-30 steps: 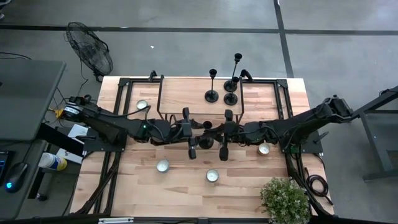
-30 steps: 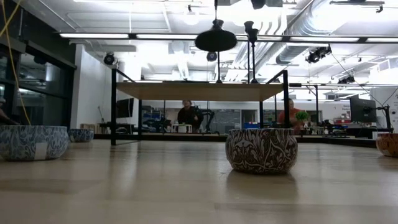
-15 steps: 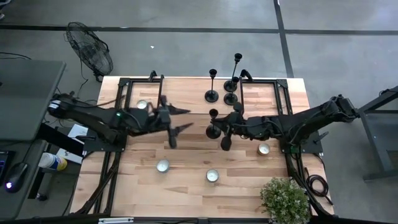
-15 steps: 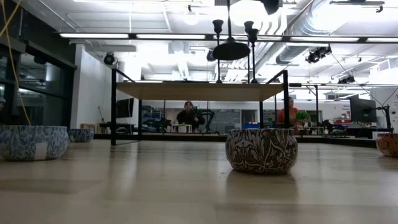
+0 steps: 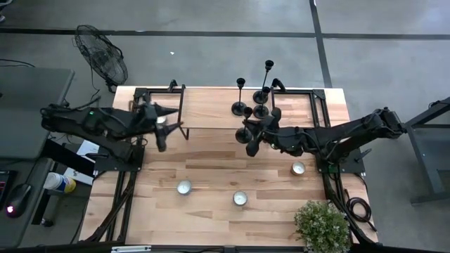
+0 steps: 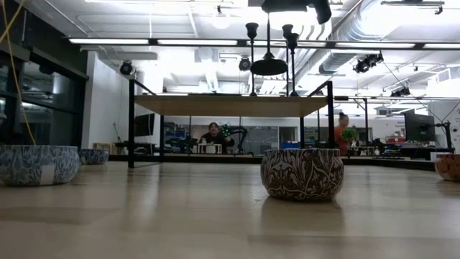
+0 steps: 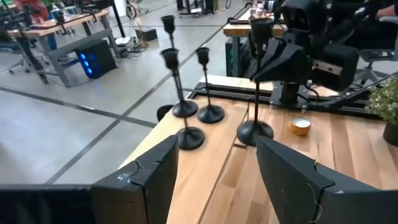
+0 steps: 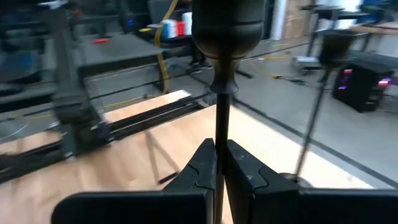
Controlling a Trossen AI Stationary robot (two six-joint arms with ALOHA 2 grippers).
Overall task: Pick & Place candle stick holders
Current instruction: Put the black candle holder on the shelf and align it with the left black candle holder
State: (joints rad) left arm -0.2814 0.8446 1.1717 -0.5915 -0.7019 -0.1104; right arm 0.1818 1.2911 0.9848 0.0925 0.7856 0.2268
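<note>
Left pincer (image 5: 160, 138) released, nothing in it, off at the left side of the desk (image 5: 211, 190), well apart from the work. Right pincer (image 5: 252, 144) clenched on the thin stem of a candle holder (image 5: 247, 133), stem upright, cup above the fingers. Three more holders (image 5: 261, 95) stand clustered at the far edge, just beyond the held one. Judgement: right arm is the nearer; setting down means moving toward that cluster, keeping the stem vertical.

Left tool (image 5: 163, 135) released, withdrawn to worktop's left rear, jaws wide; right tool (image 5: 251, 138) carried fourth candle stick holder (image 5: 246, 121) rearward toward standing group
</note>
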